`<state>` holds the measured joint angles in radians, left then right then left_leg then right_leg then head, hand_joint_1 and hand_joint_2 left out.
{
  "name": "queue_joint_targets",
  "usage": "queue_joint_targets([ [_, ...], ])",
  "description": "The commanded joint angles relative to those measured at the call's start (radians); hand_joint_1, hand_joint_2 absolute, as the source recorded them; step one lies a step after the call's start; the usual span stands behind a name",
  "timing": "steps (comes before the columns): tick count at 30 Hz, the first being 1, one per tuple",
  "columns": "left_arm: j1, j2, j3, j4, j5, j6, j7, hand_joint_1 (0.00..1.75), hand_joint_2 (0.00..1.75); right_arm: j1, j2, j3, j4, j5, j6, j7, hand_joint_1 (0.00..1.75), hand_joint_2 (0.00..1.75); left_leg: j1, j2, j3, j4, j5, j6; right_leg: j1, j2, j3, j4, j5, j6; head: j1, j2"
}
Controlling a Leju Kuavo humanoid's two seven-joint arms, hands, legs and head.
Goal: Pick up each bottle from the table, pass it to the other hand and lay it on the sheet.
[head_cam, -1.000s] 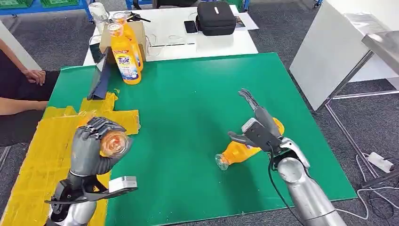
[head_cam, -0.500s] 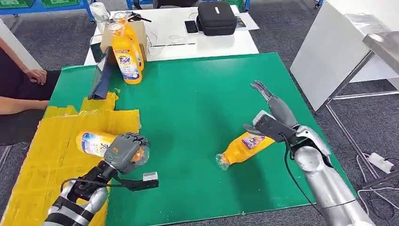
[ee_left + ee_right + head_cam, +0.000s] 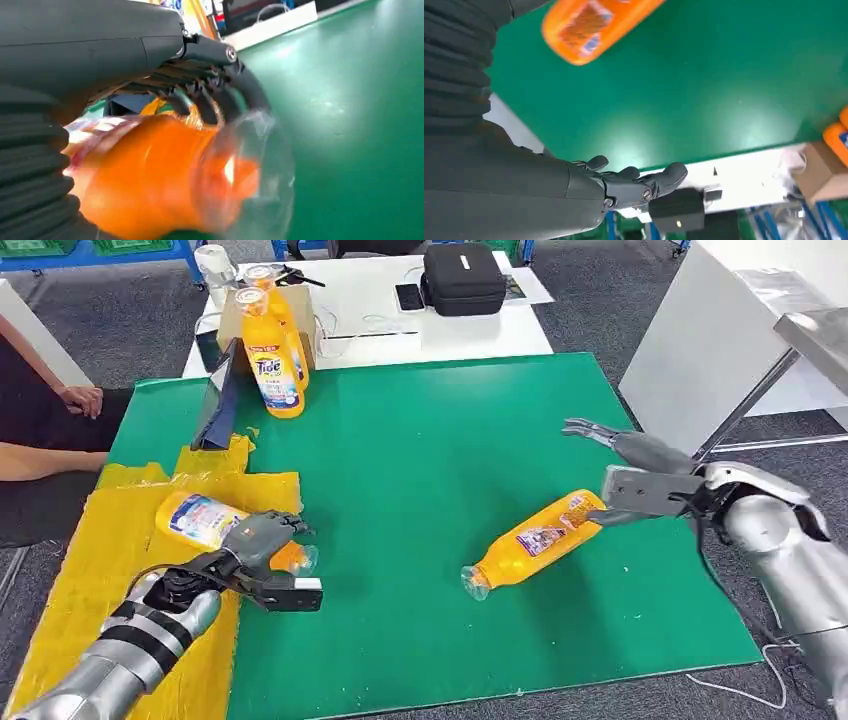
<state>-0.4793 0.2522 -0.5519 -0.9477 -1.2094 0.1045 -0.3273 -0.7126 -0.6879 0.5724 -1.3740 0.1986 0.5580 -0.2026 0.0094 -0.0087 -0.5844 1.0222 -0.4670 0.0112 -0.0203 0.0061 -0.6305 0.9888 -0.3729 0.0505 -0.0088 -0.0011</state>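
Bottle (image 3: 215, 527) number one lies on its side under my left hand (image 3: 258, 545), whose fingers curl over its neck end while the body rests on the yellow sheet (image 3: 90, 570); the clear cap end pokes out past the sheet's edge toward the green worktop (image 3: 420, 440). In the left wrist view the orange neck and cap sit right under my fingers (image 3: 210, 95), and I am letting it go. I judge this the laying-down step. To do it well, I should let the bottle's weight settle fully on the sheet as I loosen, then move straight off it so it does not roll onto the green.

My right hand (image 3: 640, 480) is spread and holds nothing, hovering just beside the base of the second bottle (image 3: 530, 542), which lies tilted on the worktop. Two more bottles (image 3: 268, 345) stand upright at the far edge.
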Motion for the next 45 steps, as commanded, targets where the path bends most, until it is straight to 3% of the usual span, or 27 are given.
queue_joint_targets([
  [1, -0.153, 0.002, -0.132, 0.195, 0.088, -0.04, -0.041, 0.0, 0.0, -0.234, -0.218, 0.323, -0.1, -0.137, 0.067, 0.059, 0.0, 1.75, -0.001, -0.001, -0.001, 0.002, -0.001, 0.0, 0.0, -0.002, -0.001, 0.003, -0.001, -0.003, 0.0, 0.0],
  [7, -0.167, 0.023, -0.112, 0.191, 0.237, -0.114, -0.149, 0.0, 0.0, -0.297, -0.203, 0.425, -0.052, -0.153, 0.051, 0.055, 0.0, 1.75, 0.0, 0.002, 0.0, 0.001, -0.001, 0.0, 0.001, 0.001, 0.0, 0.001, 0.0, -0.004, 0.0, 0.0],
  [8, -0.165, 0.028, -0.078, 0.177, 0.344, -0.179, -0.219, 0.0, 0.0, -0.309, -0.196, 0.452, -0.036, -0.153, 0.047, 0.055, 0.0, 1.75, 0.0, 0.004, 0.001, 0.002, -0.001, -0.001, 0.001, 0.002, 0.0, 0.001, 0.001, -0.005, 0.0, 0.0],
  [10, -0.159, 0.064, -0.07, 0.119, 0.438, -0.22, -0.237, 0.0, 0.0, -0.33, -0.189, 0.504, -0.008, -0.159, 0.027, 0.044, 0.0, 1.75, 0.0, 0.003, 0.0, 0.001, 0.0, 0.0, 0.0, 0.002, -0.001, 0.001, 0.001, -0.002, 0.0, 0.0],
  [14, -0.145, 0.072, -0.052, 0.077, 0.499, -0.229, -0.242, 0.0, 0.0, -0.341, -0.192, 0.536, -0.003, -0.163, 0.013, 0.04, 0.0, 1.75, 0.0, 0.003, 0.0, 0.001, 0.0, 0.0, 0.001, 0.001, -0.001, 0.001, 0.0, -0.003, 0.0, 0.0],
  [16, -0.108, 0.043, 0.027, 0.039, 0.63, -0.245, -0.287, 0.0, 0.0, -0.34, -0.19, 0.558, 0.008, -0.167, 0.007, 0.038, 0.0, 1.75, 0.0, 0.003, 0.0, 0.001, 0.0, 0.0, 0.001, 0.001, -0.001, 0.0, 0.0, -0.002, 0.0, 0.0],
  [17, -0.053, 0.001, 0.129, -0.023, 0.767, -0.278, -0.316, 0.0, 0.0, -0.329, -0.181, 0.58, 0.033, -0.155, -0.015, 0.042, 0.0, 1.75, 0.0, 0.003, 0.001, 0.001, 0.0, 0.0, 0.001, 0.001, 0.0, 0.0, 0.0, -0.003, 0.0, 0.0],
  [20, 0.036, -0.09, 0.283, -0.189, 1.039, -0.413, -0.255, 0.0, 0.0, -0.279, -0.158, 0.603, 0.103, -0.105, -0.088, 0.014, 0.0, 1.75, 0.0, 0.001, 0.002, -0.001, 0.0, 0.001, 0.001, 0.0, 0.002, -0.002, 0.0, -0.001, 0.0, 0.0],
  [23, 0.054, -0.097, 0.294, -0.242, 1.078, -0.433, -0.214, 0.0, 0.0, -0.266, -0.143, 0.61, 0.136, -0.084, -0.111, -0.007, 0.0, 1.75, 0.0, 0.001, 0.002, 0.0, 0.0, 0.001, 0.001, 0.0, 0.002, -0.002, 0.0, -0.001, 0.0, 0.0],
  [25, 0.089, -0.145, 0.374, -0.29, 1.238, -0.499, -0.203, 0.0, 0.0, -0.246, -0.091, 0.61, 0.207, -0.036, -0.127, -0.014, 0.0, 1.75, 0.0, 0.001, 0.001, 0.0, 0.0, 0.001, 0.001, 0.001, 0.001, -0.002, 0.001, -0.001, 0.001, 0.0],
  [39, 0.132, -0.184, 0.392, -0.365, 1.254, -0.484, -0.196, 0.0, 0.0, -0.182, 0.086, 0.546, 0.546, 0.192, -0.27, -0.072, 0.0, 1.75, 0.0, 0.003, 0.001, -0.001, 0.0, 0.001, 0.001, 0.002, 0.001, -0.002, 0.001, -0.002, 0.0, 0.0],
  [45, 0.131, -0.191, 0.398, -0.362, 1.268, -0.5, -0.201, 0.0, 0.0, -0.202, 0.214, 0.525, 0.739, 0.301, -0.329, -0.106, 0.0, 1.75, 0.0, 0.005, 0.001, -0.001, 0.0, 0.001, 0.001, 0.003, 0.001, -0.002, 0.001, -0.002, 0.0, 0.0],
])
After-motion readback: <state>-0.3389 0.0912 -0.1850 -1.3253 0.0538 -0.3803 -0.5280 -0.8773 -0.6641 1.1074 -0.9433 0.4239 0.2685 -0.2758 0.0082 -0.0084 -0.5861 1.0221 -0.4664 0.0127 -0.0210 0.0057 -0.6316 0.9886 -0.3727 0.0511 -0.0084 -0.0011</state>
